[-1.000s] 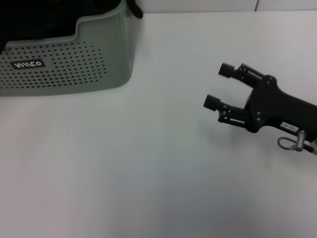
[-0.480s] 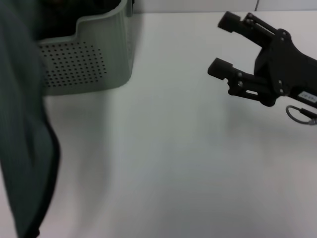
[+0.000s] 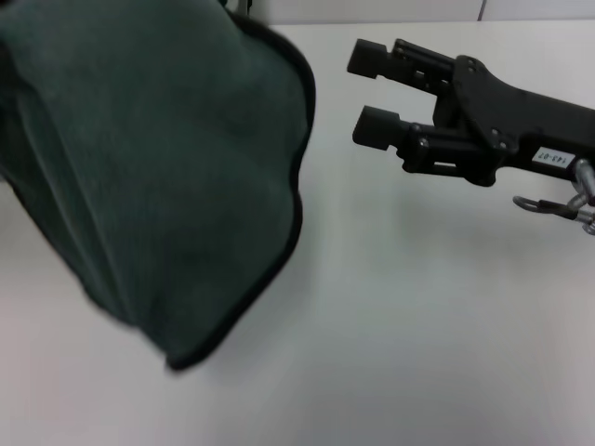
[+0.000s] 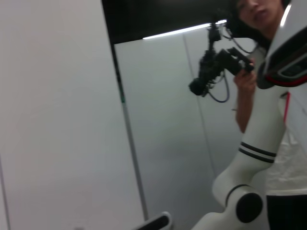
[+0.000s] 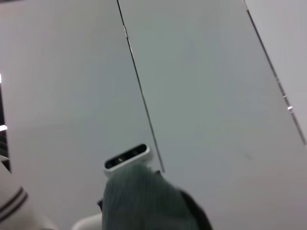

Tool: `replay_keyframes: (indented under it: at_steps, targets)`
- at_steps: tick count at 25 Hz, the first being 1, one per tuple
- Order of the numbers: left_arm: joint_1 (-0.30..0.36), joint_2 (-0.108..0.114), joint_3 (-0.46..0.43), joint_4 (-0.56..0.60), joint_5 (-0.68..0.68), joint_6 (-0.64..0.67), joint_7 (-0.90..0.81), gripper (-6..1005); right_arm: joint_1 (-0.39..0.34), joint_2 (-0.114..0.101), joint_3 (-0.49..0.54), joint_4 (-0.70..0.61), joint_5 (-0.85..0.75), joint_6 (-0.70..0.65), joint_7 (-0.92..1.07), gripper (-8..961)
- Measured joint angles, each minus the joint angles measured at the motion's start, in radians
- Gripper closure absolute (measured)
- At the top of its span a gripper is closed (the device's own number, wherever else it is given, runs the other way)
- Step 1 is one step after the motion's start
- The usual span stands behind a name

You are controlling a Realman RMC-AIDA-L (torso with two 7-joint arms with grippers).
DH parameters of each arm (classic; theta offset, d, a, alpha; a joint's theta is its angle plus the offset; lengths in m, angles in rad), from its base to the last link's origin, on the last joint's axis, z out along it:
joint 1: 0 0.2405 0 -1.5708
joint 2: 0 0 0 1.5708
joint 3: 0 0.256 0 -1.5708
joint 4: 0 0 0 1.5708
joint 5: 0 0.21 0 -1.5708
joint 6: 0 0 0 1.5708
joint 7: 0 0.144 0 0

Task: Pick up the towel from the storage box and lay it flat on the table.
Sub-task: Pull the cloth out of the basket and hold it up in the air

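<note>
Teal towel [image 3: 158, 167] aloft — right claw [image 3: 367, 91] spread wide, empty.

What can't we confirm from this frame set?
- Storage box: head view, hidden behind the hanging towel.
- Left gripper: mostly hidden by the towel in the right wrist view, so its hold on the towel is unseen.
- Towel's top edge: cut off by the head view's upper border.
- Right gripper: open, empty, over the table.

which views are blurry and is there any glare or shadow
Head view: towel edges smeared by motion, right end effector sharper, soft shadow on the table beside the towel. Left wrist view: soft throughout, a bright light strip up top. Right wrist view: the towel out of focus.
</note>
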Motion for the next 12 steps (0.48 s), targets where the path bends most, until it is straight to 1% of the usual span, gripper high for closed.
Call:
replay_keyframes:
  at_steps: [3,5,7,10,12]
  targets:
    - [-0.014,-0.014,0.015,0.009,0.004,0.000,0.009,964,0.020,-0.002,-0.002,0.001,-0.001,0.006,0.047,129]
    - [-0.022,-0.018,0.017,0.011,0.006,0.000,0.010,964,0.030,-0.002,-0.005,0.006,-0.003,0.009,0.073,129]
    - [-0.028,-0.020,0.020,0.011,0.007,0.000,0.010,964,0.038,0.003,-0.007,0.007,-0.007,0.011,0.110,129]
    - [-0.033,-0.024,0.020,0.013,0.007,0.000,0.010,964,0.045,0.018,-0.010,0.006,-0.012,0.015,0.169,129]
    - [-0.035,-0.027,0.020,0.014,0.007,0.000,0.010,964,0.050,0.022,-0.018,0.008,-0.012,0.016,0.182,129]
